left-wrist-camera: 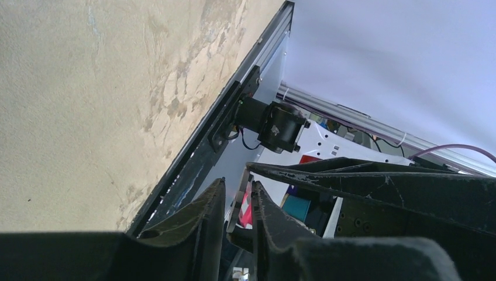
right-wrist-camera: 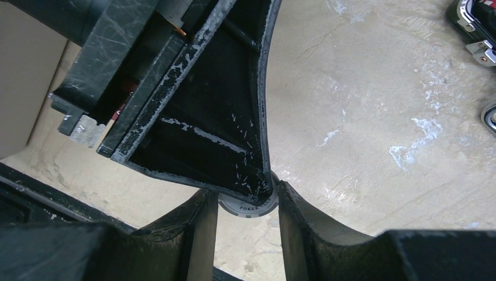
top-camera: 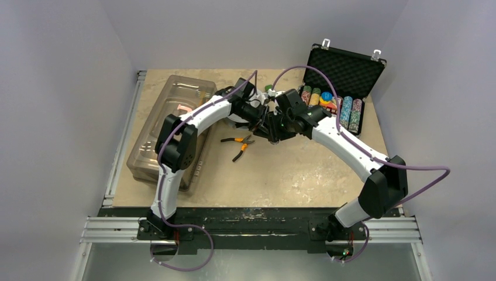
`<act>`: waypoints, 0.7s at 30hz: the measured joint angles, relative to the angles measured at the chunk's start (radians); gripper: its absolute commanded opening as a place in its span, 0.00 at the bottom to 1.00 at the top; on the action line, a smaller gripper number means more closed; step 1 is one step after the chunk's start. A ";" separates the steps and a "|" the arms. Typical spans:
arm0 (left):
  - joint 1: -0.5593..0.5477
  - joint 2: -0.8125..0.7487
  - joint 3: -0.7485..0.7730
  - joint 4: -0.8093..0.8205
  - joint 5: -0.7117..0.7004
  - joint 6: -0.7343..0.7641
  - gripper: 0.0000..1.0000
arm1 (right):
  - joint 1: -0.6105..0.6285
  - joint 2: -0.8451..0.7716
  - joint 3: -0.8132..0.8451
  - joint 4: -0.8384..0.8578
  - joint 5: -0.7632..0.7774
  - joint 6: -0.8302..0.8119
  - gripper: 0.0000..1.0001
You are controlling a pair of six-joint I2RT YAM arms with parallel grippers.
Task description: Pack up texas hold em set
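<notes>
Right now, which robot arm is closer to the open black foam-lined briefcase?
Right. The right arm ends just left of the black briefcase; the left arm reaches in from farther left.

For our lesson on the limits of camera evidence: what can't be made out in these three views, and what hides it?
1. Top view: both fingertip pairs, hidden under the wrists.
2. Left wrist view: what lies behind the grippers; they block the view.
3. Right wrist view: poker chip in the right gripper, mostly covered by the left gripper's finger; value unreadable.
4. Top view: chip rows in the briefcase, too small to count.
</notes>
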 measured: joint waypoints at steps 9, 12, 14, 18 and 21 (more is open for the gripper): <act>-0.004 0.000 -0.006 0.003 -0.006 0.004 0.00 | 0.000 0.000 0.000 0.003 -0.015 -0.006 0.13; -0.004 0.000 -0.008 -0.002 -0.020 0.005 0.00 | 0.000 -0.001 0.000 -0.001 -0.014 -0.011 0.21; -0.003 -0.002 -0.011 -0.005 -0.026 0.004 0.00 | 0.000 -0.001 0.000 -0.002 -0.016 -0.015 0.31; -0.003 -0.018 -0.029 -0.010 -0.040 0.003 0.00 | 0.000 -0.002 -0.001 -0.008 -0.018 -0.016 0.43; 0.000 -0.059 -0.058 -0.009 -0.061 0.003 0.00 | -0.005 -0.021 -0.015 -0.010 -0.040 0.000 0.47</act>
